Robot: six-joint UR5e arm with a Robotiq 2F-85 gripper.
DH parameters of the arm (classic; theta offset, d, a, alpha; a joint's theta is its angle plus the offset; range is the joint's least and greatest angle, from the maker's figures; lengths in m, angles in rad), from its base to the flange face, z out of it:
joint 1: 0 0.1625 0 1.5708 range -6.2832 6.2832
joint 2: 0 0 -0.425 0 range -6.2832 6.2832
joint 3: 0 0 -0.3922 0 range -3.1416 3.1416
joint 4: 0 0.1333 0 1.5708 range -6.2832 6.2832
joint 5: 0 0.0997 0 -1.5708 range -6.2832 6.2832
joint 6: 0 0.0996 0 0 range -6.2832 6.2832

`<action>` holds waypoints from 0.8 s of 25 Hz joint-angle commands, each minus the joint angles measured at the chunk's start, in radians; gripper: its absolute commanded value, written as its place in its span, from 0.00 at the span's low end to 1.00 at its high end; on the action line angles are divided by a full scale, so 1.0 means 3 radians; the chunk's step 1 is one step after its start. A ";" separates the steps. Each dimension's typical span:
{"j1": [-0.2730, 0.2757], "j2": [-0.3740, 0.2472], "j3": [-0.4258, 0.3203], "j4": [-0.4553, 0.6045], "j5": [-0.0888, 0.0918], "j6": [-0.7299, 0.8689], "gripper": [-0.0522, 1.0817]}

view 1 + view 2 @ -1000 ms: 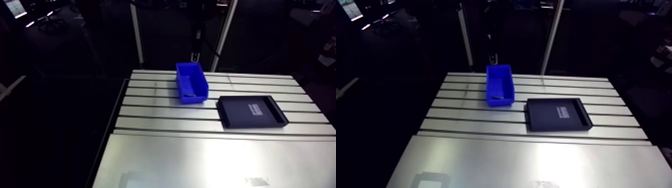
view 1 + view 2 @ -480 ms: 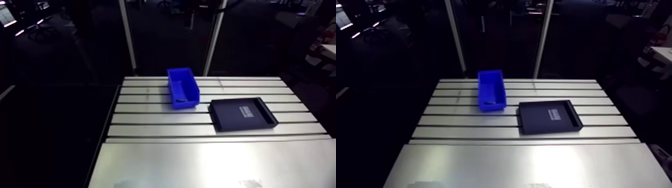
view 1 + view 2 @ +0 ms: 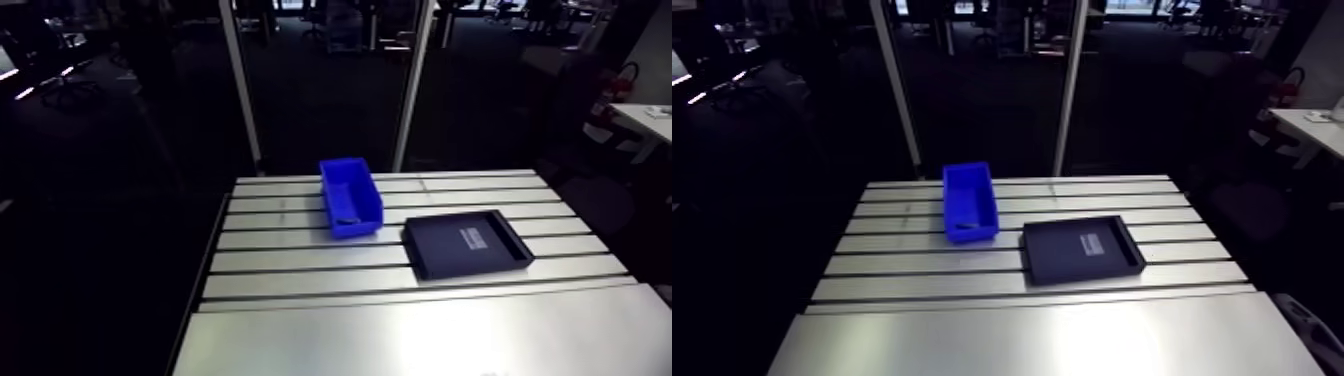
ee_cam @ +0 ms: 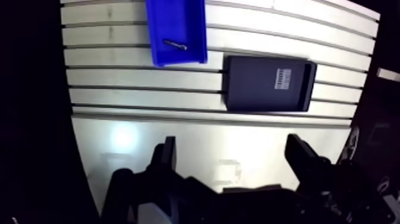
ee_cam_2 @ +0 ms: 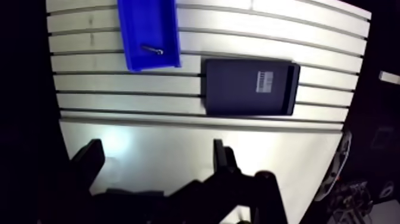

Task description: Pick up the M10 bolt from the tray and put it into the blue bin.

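Wrist view: slotted table [image 4: 119, 77] carries tray [image 4: 250, 86] and blue bin [image 4: 177, 58] holding bolt [image 4: 175, 44].

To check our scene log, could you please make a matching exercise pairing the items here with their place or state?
Things:
1. small metal bolt
2. blue plastic bin
3. flat black tray
4. end effector

States:
A. open, holding nothing
B. bears a white label
C. lying inside the bin
D. stands beside the tray on the slotted aluminium table

Pairs: 1-C, 2-D, 3-B, 4-A
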 commanded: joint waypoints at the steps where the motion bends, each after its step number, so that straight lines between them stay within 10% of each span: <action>1: -0.0008 -0.0224 0.0105 0.0032 0.0023 0.0275 0.06; 20: -0.0003 -0.0291 0.0350 -0.0152 -0.0013 0.0392 0.06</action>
